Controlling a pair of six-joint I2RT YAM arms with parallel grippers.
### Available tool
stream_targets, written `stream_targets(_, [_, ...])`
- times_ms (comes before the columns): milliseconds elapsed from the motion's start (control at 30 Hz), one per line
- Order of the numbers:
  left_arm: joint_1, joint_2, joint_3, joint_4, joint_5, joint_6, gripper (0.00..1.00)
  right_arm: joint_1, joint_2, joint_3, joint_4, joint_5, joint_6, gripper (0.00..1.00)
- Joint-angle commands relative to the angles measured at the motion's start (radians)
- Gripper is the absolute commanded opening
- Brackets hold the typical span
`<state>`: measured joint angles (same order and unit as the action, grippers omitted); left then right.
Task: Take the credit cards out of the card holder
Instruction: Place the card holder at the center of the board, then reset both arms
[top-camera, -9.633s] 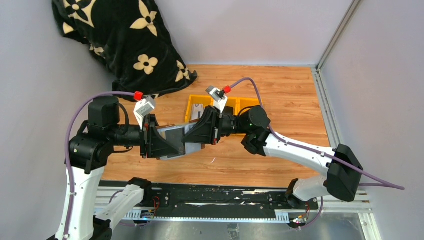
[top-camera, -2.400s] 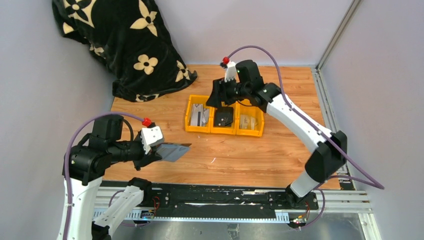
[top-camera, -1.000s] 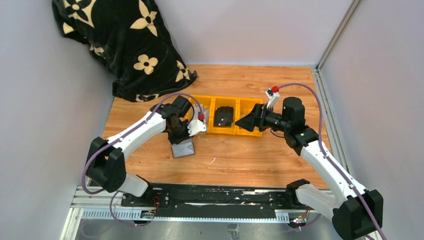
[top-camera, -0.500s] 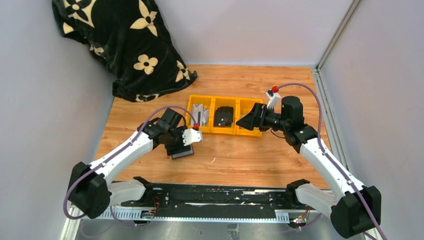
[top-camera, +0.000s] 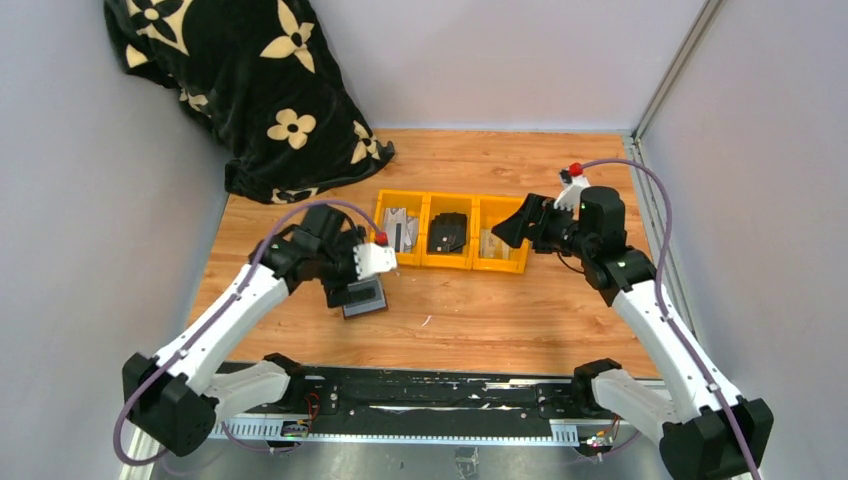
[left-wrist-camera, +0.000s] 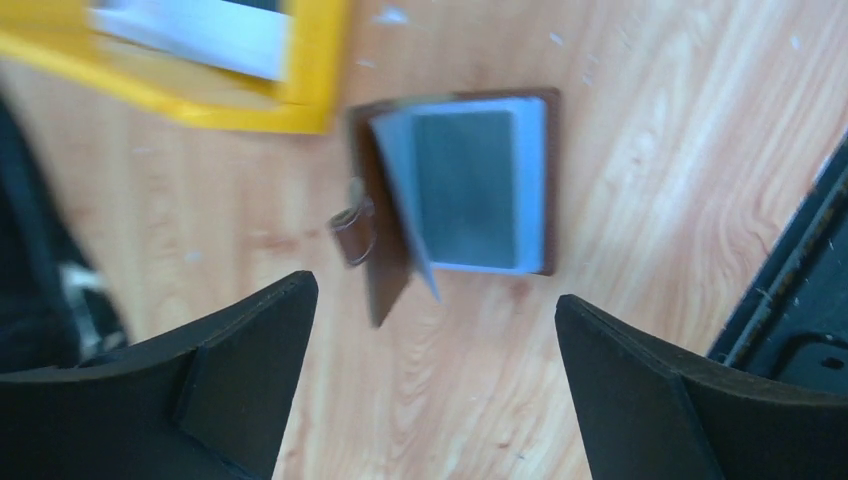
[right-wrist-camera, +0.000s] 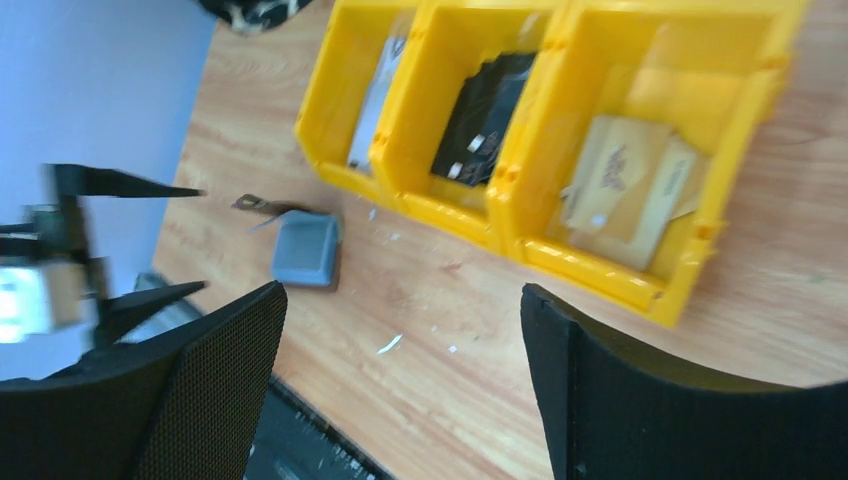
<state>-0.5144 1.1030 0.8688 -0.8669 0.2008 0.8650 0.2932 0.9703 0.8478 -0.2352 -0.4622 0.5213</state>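
Note:
The card holder (top-camera: 365, 297) lies on the wooden table in front of the yellow bins, folded out with its grey inner face (left-wrist-camera: 470, 185) up and its brown cover flap (left-wrist-camera: 385, 250) raised at one side. My left gripper (top-camera: 347, 283) hangs just above it, open, with nothing between its fingers (left-wrist-camera: 432, 300). My right gripper (top-camera: 507, 226) hovers open over the right bin, empty (right-wrist-camera: 405, 295). Cards lie in the bins: pale grey ones (right-wrist-camera: 372, 100) in the left, a black one (right-wrist-camera: 485, 110) in the middle, tan ones (right-wrist-camera: 625, 190) in the right. The card holder (right-wrist-camera: 306, 248) also shows in the right wrist view.
Three joined yellow bins (top-camera: 378, 215) stand mid-table. A black blanket with cream flowers (top-camera: 250, 80) is heaped at the back left. A black rail (top-camera: 430, 390) runs along the near edge. Grey walls close in both sides.
My left gripper has opened and let go of the card holder, which now rests on the table; the left arm came well down. My right arm shifted well to the right and back.

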Motion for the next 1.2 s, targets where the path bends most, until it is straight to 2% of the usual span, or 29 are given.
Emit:
stream_targets(0, [0.146,-0.063,0.163,-0.015,0.106,-0.032,1.00,-0.045,-0.063,0.045,-0.073,0.206,-0.058,0.90])
stream_targets(167, [0.373,-0.013,0.243,0.028,0.224,-0.103,1.00,-0.066,-0.089,0.064,-0.112,0.444,-0.107,0.91])
stream_targets(300, [0.506,0.027,0.181,0.199,0.263,-0.242,1.00,-0.069,-0.130,-0.009,-0.026,0.705,-0.172,0.93])
stream_targets(467, [0.615,0.028,-0.041,0.574,0.272,-0.420,1.00,-0.069,-0.130,-0.157,0.140,1.031,-0.291,0.94])
stream_targets(567, [0.642,0.013,-0.203,0.839,0.272,-0.539,1.00,-0.084,-0.084,-0.230,0.209,1.143,-0.303,0.94])
stream_targets(633, [0.646,0.008,-0.310,1.059,0.244,-0.600,1.00,-0.092,-0.065,-0.299,0.327,1.202,-0.336,0.94])
stream_targets(800, [0.655,0.036,-0.530,1.589,0.185,-0.752,1.00,-0.141,-0.003,-0.470,0.656,1.183,-0.418,0.94])
stream_targets(900, [0.656,0.057,-0.533,1.649,0.164,-0.794,1.00,-0.163,0.076,-0.554,0.824,1.159,-0.459,0.91])
stream_targets(1033, [0.657,0.081,-0.521,1.666,0.113,-0.833,1.00,-0.169,0.163,-0.577,0.933,1.143,-0.465,0.89])
stream_targets(1167, [0.663,0.080,-0.531,1.590,0.126,-0.879,1.00,-0.173,0.238,-0.573,1.012,1.143,-0.476,0.89])
